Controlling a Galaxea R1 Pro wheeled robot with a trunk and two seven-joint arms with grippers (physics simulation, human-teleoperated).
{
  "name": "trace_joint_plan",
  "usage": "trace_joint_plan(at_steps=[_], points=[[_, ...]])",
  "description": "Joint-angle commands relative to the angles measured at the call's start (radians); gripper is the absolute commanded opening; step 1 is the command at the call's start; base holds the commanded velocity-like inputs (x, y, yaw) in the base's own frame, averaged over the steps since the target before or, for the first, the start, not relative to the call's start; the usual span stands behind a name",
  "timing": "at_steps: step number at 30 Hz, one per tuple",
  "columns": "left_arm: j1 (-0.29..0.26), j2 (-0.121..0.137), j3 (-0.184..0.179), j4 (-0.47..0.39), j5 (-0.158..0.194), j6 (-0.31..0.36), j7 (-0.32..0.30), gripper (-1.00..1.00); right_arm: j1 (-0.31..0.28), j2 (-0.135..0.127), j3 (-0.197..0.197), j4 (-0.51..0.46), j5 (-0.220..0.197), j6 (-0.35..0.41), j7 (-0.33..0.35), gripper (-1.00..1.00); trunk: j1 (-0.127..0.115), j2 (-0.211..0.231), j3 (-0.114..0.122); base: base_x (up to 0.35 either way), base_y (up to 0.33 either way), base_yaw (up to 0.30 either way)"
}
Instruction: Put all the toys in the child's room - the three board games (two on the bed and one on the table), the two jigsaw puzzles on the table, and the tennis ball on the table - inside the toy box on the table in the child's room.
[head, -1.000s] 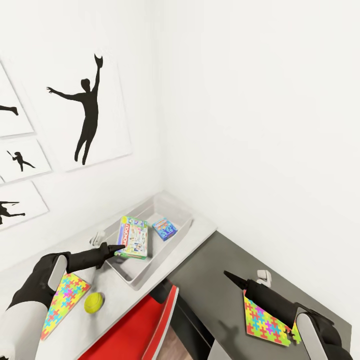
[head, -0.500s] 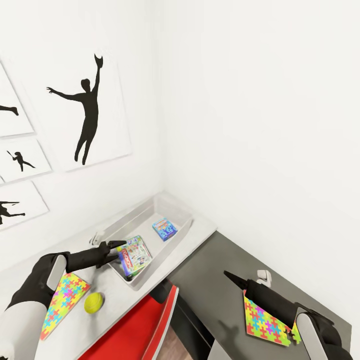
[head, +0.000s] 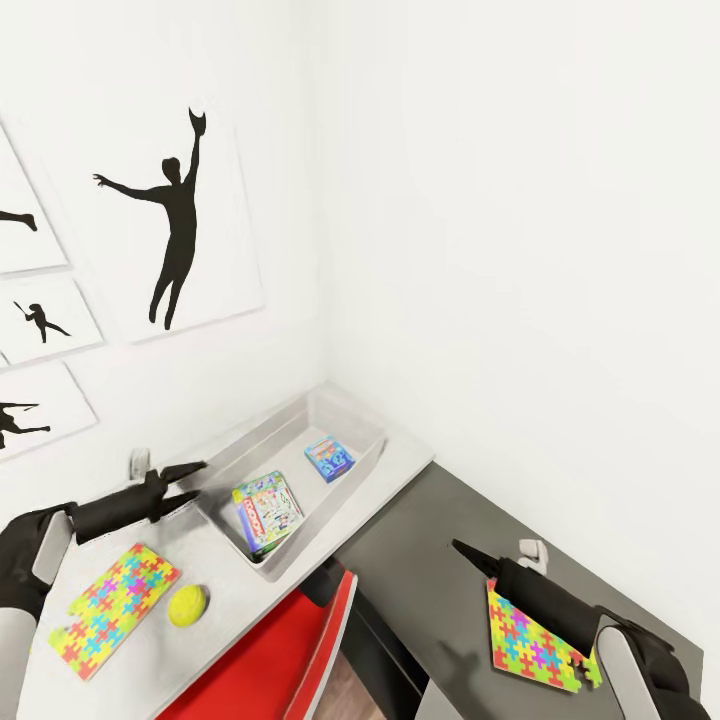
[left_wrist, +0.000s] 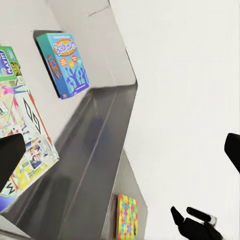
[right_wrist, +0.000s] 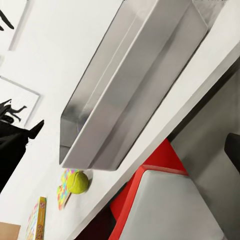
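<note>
Room: white corner walls with black sports-silhouette pictures (head: 180, 215).
Table (head: 400, 465): pale grey top, dark lower section.
Toy box (head: 365, 470): holds pale green game (head: 268, 508) and blue game (head: 329, 459).
On table: one puzzle (head: 108, 608), tennis ball (head: 187, 605).
Left gripper (head: 188, 483): fingers apart, empty, beside the box.
Right gripper (head: 468, 556): over the dark section, second puzzle (head: 532, 645) below it; grip cannot be told.
</note>
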Motion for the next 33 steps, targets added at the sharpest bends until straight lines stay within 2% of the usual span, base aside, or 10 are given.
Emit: trace_joint_plan(at_steps=[1, 3, 5, 6, 10, 13, 15, 18, 23, 33], points=[[0.001, 0.026, -0.001, 0.000, -0.005, 0.003, -0.073, 1.00, -0.001, 0.000, -0.002, 0.000, -0.004, 0.006, 0.003, 1.00, 0.001, -0.002, -0.002, 0.000, 0.000, 0.000], [0.005, 0.065, -0.004, 0.000, -0.009, 0.002, -0.172, 1.00, -0.001, 0.000, -0.003, 0.000, -0.004, 0.005, 0.005, 1.00, 0.001, -0.002, -0.002, 0.000, 0.000, 0.000], [0.008, 0.089, -0.006, 0.000, -0.011, 0.000, -0.230, 1.00, -0.001, 0.000, -0.004, 0.000, -0.004, 0.005, 0.006, 1.00, 0.001, -0.002, -0.002, 0.000, 0.000, 0.000], [0.011, 0.112, -0.007, 0.000, -0.012, -0.004, -0.279, 1.00, -0.001, 0.000, -0.005, 0.000, -0.004, 0.005, 0.007, 1.00, 0.001, -0.002, -0.002, 0.000, 0.000, 0.000], [0.038, 0.167, -0.007, 0.000, -0.014, -0.010, -0.358, 1.00, -0.001, 0.000, -0.007, 0.000, -0.004, 0.005, 0.008, 1.00, 0.001, -0.002, -0.002, 0.000, 0.000, 0.000], [0.091, 0.210, -0.005, 0.000, -0.014, -0.028, -0.399, 1.00, -0.001, 0.000, -0.008, 0.000, -0.004, 0.004, 0.008, 1.00, 0.001, -0.002, -0.002, 0.000, 0.000, 0.000], [0.141, 0.240, -0.003, 0.001, -0.014, -0.066, -0.460, 1.00, -0.001, 0.000, -0.008, 0.000, -0.003, 0.002, 0.008, 1.00, 0.001, -0.002, -0.002, 0.000, 0.000, 0.000], [0.190, 0.251, -0.002, 0.001, -0.016, -0.109, -0.520, 1.00, -0.001, 0.000, -0.008, 0.000, -0.003, 0.001, 0.008, 1.00, 0.001, -0.002, -0.002, 0.000, 0.000, 0.000], [0.261, 0.257, 0.003, 0.002, -0.011, -0.171, -0.520, 1.00, -0.001, 0.001, -0.008, 0.000, -0.003, 0.001, 0.009, 1.00, 0.001, -0.002, -0.002, 0.000, 0.000, 0.000], [0.288, 0.270, 0.008, 0.002, -0.007, -0.193, -0.520, 1.00, -0.001, 0.001, -0.009, -0.001, -0.003, 0.000, 0.022, 1.00, 0.001, -0.002, -0.002, 0.000, 0.000, 0.000]])
